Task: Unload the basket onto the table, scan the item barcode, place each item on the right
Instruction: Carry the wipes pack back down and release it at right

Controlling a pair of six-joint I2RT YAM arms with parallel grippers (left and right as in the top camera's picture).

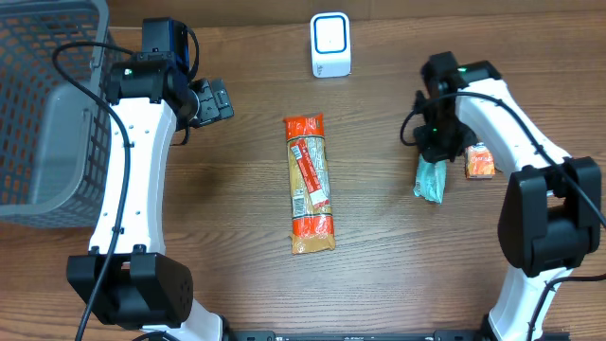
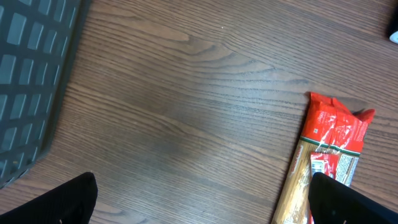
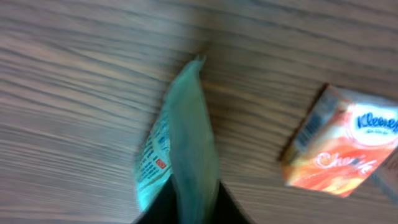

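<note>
My right gripper (image 3: 193, 214) is narrow, pinching the teal packet (image 3: 183, 137) low over the bench (image 1: 379, 265). The packet's long axis points away from me, and the scanner (image 1: 330, 44) lies forward-left. My left gripper (image 1: 220, 99) hangs wide, well apart.

The bench (image 1: 379, 284) is shown in brown wood grain. The long packet (image 1: 310, 185) is coloured red-orange at both ends, tan between. The pouch (image 1: 430, 179) is seen in pale teal, the tissue pack (image 1: 479, 161) in orange and white, the scanner (image 1: 330, 44) in white, the basket (image 1: 38, 114) in grey mesh.
</note>
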